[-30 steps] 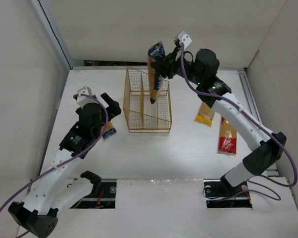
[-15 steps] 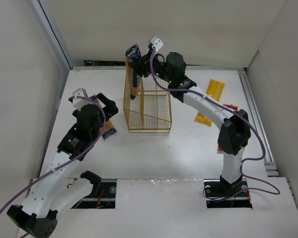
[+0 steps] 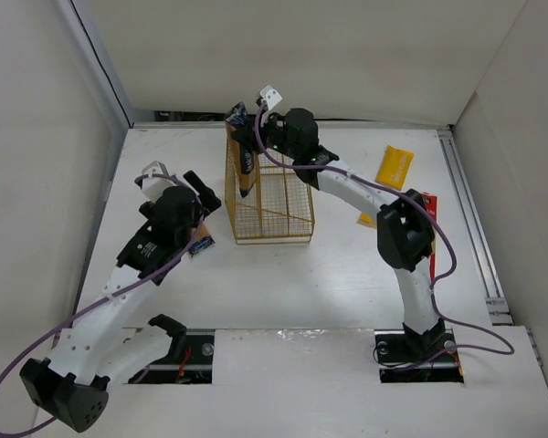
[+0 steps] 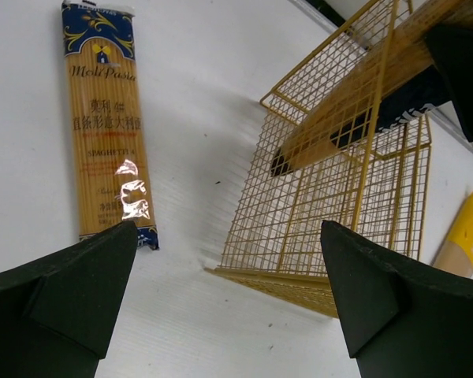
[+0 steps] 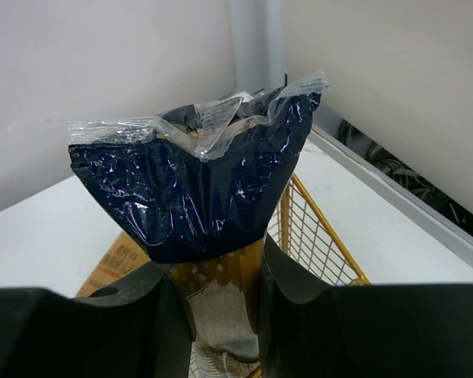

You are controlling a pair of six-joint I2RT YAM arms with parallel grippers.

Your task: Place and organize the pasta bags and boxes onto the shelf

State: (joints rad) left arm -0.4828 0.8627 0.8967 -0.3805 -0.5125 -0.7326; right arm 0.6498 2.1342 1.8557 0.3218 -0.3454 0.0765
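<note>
The gold wire shelf [image 3: 283, 205] stands mid-table; it also shows in the left wrist view [image 4: 339, 189] and the right wrist view [image 5: 319, 232]. My right gripper [image 3: 258, 137] [image 5: 221, 315] is shut on the tan pack with black ends [image 3: 245, 164] [image 5: 201, 189]. It holds the pack nearly upright, with the lower end inside the shelf's left back part [image 4: 347, 106]. My left gripper [image 3: 204, 194] [image 4: 229, 315] is open and empty, just left of the shelf. The blue-end pack [image 4: 106, 134] [image 3: 201, 245] lies flat beside it.
The plain yellow pack [image 3: 395, 165] [image 4: 463, 236] lies right of the shelf, its middle hidden by my right arm. The red-end pack [image 3: 428, 200] lies further right, mostly hidden behind that arm. Walls close the table at the back and sides.
My right arm has swung left, carrying the black-ended pack from the shelf's right side to its left back corner. The yellow pack's far end came into view. My left gripper stayed almost still.
</note>
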